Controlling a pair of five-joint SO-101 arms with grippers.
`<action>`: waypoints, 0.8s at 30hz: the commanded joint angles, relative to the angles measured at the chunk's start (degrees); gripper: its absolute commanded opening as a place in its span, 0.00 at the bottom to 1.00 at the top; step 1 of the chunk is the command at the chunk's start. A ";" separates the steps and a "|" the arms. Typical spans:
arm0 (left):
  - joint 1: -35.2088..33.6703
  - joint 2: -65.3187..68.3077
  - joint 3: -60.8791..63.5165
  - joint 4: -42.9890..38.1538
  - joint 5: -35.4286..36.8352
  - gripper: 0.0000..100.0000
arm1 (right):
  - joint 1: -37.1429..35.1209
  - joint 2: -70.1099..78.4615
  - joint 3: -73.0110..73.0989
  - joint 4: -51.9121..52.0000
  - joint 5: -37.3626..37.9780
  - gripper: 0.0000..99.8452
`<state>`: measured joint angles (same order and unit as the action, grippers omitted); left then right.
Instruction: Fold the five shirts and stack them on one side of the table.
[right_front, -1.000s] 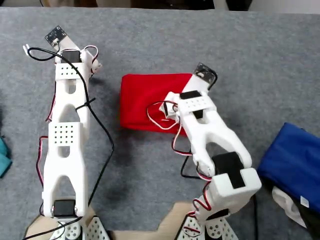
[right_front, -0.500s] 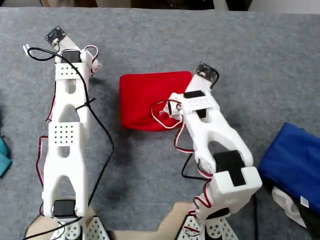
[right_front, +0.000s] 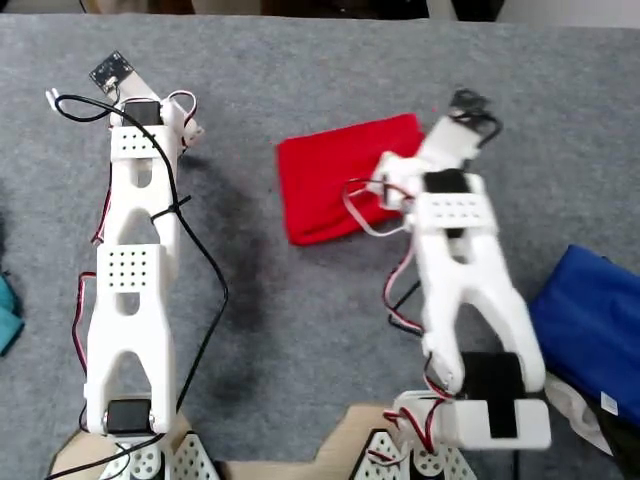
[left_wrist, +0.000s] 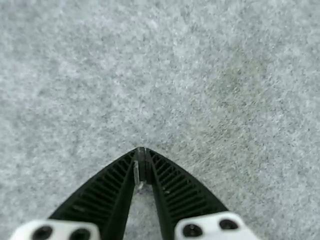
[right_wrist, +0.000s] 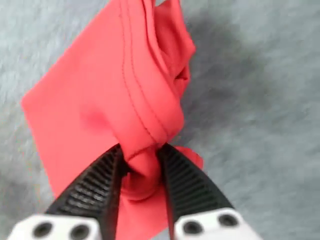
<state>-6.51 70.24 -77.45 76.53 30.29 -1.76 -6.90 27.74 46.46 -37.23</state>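
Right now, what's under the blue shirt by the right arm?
White fabric pokes out from under the blue shirt at its near edge; the rest beneath is covered.

It looks like a robotics lab bench, not a home. The table (right_front: 300, 340) is covered from edge to edge in grey felt-like cloth. The left arm (right_front: 130, 280) and the right arm (right_front: 465, 270), both of white printed-looking plastic with bare motors, stand on a plywood base (right_front: 335, 445) at the near edge, with loose wires (right_front: 205, 260) hanging exposed. Cloth lies about: a red shirt (right_front: 330, 190) mid-table, a blue cloth (right_front: 590, 330) at the right edge, and a teal cloth (right_front: 6, 310) at the left edge.
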 joint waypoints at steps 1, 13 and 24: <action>-0.09 -0.84 -2.90 -0.44 -0.53 0.02 | 6.90 -7.08 -2.68 0.35 4.92 0.00; -0.09 -0.84 -2.90 -0.53 -0.53 0.02 | 31.96 -25.19 -1.71 11.60 23.91 0.00; 0.00 -0.84 -2.90 -0.44 -0.53 0.02 | 61.23 -28.35 -1.63 11.69 40.18 0.00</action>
<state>-6.51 70.24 -77.45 76.53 30.29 52.75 -32.31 27.82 57.89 0.31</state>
